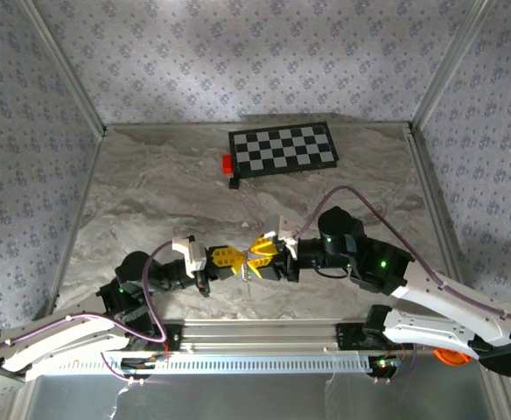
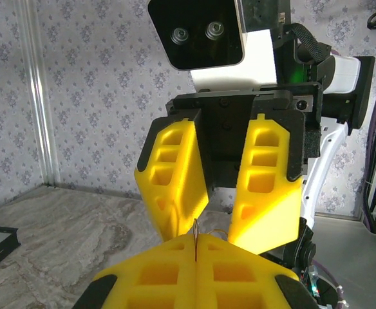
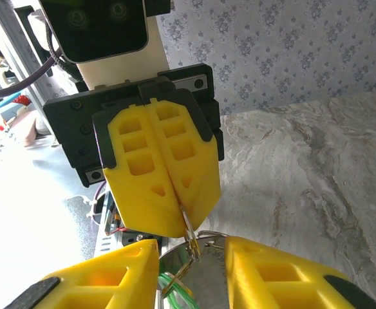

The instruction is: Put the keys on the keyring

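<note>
Left gripper (image 3: 177, 219) pressed shut, pinching a thin metal strip (image 3: 187, 224) at its very tips; key or ring wire, can't tell; right gripper (image 2: 206, 235) spread just around it; keyring (image 3: 208, 236) hangs between both, green tag (image 3: 174, 283) below; risk: shallow pinch; if right closes off-line it could twist the strip loose and drop it.

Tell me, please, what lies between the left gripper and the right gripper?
The keyring, pinched by the shut left gripper, reaches between the open jaws of the right gripper; the right wrist view shows it.
</note>
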You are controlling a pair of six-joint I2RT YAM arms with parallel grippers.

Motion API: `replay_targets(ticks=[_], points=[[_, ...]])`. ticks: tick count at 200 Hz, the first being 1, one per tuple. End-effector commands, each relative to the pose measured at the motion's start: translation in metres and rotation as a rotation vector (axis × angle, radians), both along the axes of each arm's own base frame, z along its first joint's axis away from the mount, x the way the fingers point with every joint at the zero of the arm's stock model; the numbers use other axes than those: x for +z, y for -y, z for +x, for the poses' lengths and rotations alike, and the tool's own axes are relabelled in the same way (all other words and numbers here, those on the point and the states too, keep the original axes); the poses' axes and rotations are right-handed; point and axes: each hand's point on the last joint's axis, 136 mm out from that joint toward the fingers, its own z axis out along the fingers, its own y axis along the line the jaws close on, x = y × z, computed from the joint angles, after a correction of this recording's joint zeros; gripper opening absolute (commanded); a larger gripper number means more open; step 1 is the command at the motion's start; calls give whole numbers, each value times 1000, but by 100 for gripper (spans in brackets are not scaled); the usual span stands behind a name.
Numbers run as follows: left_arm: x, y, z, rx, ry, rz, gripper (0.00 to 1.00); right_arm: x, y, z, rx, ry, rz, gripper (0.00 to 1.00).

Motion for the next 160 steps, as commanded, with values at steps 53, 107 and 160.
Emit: replay_targets(ticks=[53, 107, 160], points=[[28, -6, -8, -28, 25, -76, 0, 6, 2, 1, -16, 30, 26, 23], [26, -4, -8, -28, 21, -70, 0, 1, 1, 4, -25, 32, 18, 14], [24, -1, -8, -38, 18, -61, 0, 2, 0, 1, -8, 34, 24, 15]])
